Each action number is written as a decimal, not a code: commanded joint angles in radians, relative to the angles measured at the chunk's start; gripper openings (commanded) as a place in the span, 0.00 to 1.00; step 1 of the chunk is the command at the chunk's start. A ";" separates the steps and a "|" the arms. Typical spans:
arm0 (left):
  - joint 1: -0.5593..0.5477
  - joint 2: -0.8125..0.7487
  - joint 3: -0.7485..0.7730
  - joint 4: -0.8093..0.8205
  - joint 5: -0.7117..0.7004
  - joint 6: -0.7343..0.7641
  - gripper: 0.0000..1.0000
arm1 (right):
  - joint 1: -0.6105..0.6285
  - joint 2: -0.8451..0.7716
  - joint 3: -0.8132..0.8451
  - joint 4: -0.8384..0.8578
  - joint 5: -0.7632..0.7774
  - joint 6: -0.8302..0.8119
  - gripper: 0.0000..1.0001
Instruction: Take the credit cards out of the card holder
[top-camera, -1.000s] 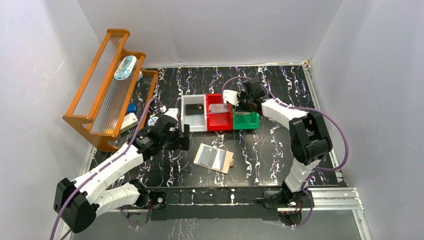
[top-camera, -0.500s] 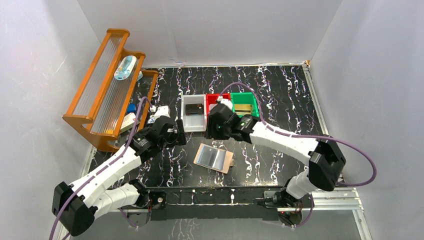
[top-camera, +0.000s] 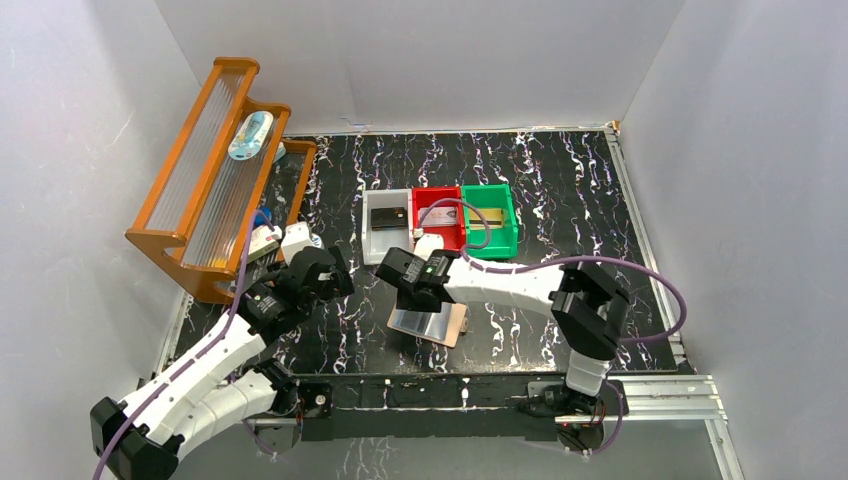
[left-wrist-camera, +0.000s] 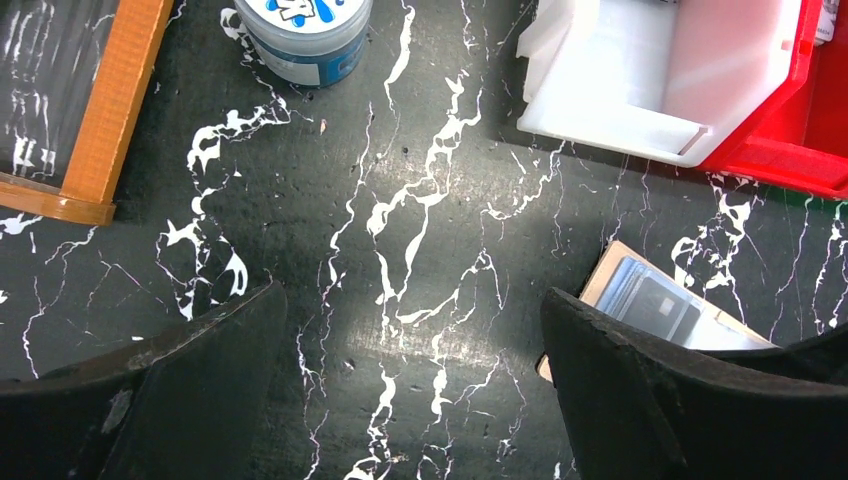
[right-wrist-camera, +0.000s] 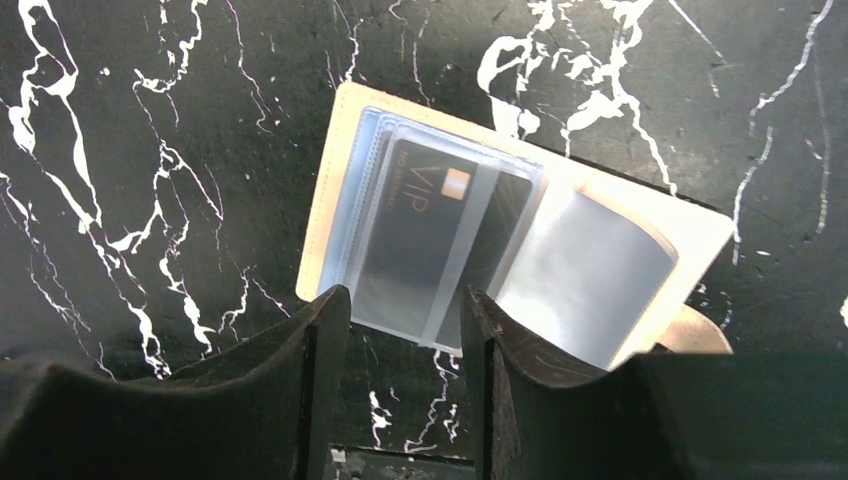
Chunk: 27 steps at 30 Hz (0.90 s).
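Observation:
The card holder (top-camera: 438, 325) lies open on the black marbled table, tan rim up, near the front middle. In the right wrist view the card holder (right-wrist-camera: 600, 270) shows pale blue glossy pockets, and a black VIP credit card (right-wrist-camera: 420, 215) sits in its left pocket. My right gripper (top-camera: 408, 290) hovers over the holder's far left edge; the right gripper (right-wrist-camera: 400, 335) is open with nothing between its fingers. My left gripper (top-camera: 332, 275) stands wide open over bare table left of the holder. A corner of the card holder (left-wrist-camera: 650, 300) shows past its right finger.
A grey bin (top-camera: 372, 240), a red bin (top-camera: 462, 240) and a green bin (top-camera: 505, 240) stand in a row behind the holder, each with a card in it. An orange rack (top-camera: 215, 170) fills the back left. A blue-and-white jar (left-wrist-camera: 300, 30) stands by it.
My right gripper swung from the green bin forward and left to the card holder, leaving a gold card in the bin. My left gripper drew back to the left.

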 joint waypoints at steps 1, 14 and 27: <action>0.005 -0.028 -0.008 -0.032 -0.062 -0.013 0.98 | 0.006 0.059 0.069 -0.049 0.017 0.041 0.53; 0.005 -0.028 -0.015 -0.034 -0.073 -0.019 0.98 | 0.006 0.147 0.100 -0.098 -0.006 0.047 0.50; 0.005 -0.023 -0.019 -0.034 -0.059 -0.022 0.98 | -0.010 0.130 -0.003 -0.028 -0.055 0.069 0.21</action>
